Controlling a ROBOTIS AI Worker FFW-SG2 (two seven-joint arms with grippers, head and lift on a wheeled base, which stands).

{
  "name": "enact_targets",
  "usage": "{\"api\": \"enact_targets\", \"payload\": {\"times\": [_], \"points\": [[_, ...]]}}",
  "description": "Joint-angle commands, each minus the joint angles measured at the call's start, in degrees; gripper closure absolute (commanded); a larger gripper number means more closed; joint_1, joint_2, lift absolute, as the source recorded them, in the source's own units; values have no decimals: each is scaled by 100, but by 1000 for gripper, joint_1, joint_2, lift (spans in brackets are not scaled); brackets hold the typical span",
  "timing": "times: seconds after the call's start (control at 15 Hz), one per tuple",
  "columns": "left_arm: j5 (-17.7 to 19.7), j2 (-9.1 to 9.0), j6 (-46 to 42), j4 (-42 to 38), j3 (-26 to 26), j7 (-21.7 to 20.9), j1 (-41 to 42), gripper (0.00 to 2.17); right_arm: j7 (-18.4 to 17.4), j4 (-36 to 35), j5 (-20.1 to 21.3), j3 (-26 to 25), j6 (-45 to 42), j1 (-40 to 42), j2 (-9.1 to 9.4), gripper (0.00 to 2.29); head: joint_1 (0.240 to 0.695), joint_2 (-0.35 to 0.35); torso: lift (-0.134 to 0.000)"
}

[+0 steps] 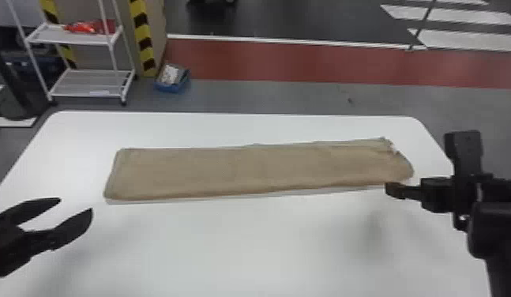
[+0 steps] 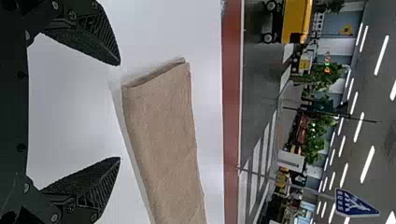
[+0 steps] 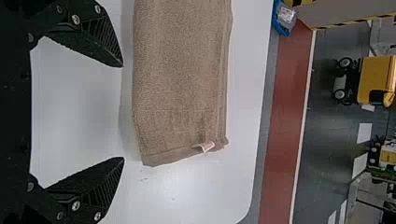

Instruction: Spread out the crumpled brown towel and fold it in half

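Note:
The brown towel [image 1: 250, 170] lies flat on the white table as a long folded strip running left to right. Its layered right end carries a small pale tag, seen on the towel [image 3: 182, 84] in the right wrist view. My left gripper [image 1: 76, 203] is open, off the strip's left end on the near side; in the left wrist view the left gripper [image 2: 120, 111] has the towel [image 2: 163, 135] beyond its parted fingertips. At the strip's right end is my right gripper [image 1: 390, 189]; in the right wrist view the right gripper [image 3: 123, 112] is open, holding nothing.
The white table [image 1: 242, 245] has rounded far corners. Beyond it on the floor stand a white wire shelf [image 1: 88, 83] and a blue bin [image 1: 172, 81], at the back left. A striped post [image 1: 143, 35] rises beside the shelf.

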Motion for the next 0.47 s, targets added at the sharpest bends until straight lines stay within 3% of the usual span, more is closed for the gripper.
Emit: {"api": "enact_targets", "payload": {"times": [0.0, 0.4], "points": [[-71, 7, 0, -1, -2, -6, -86, 181, -7, 3, 0, 50, 3, -75, -2, 201, 695, -97, -123], [-124, 16, 0, 60, 42, 3, -227, 184, -60, 20, 0, 155, 3, -207, -2, 201, 695, -78, -123]]}}
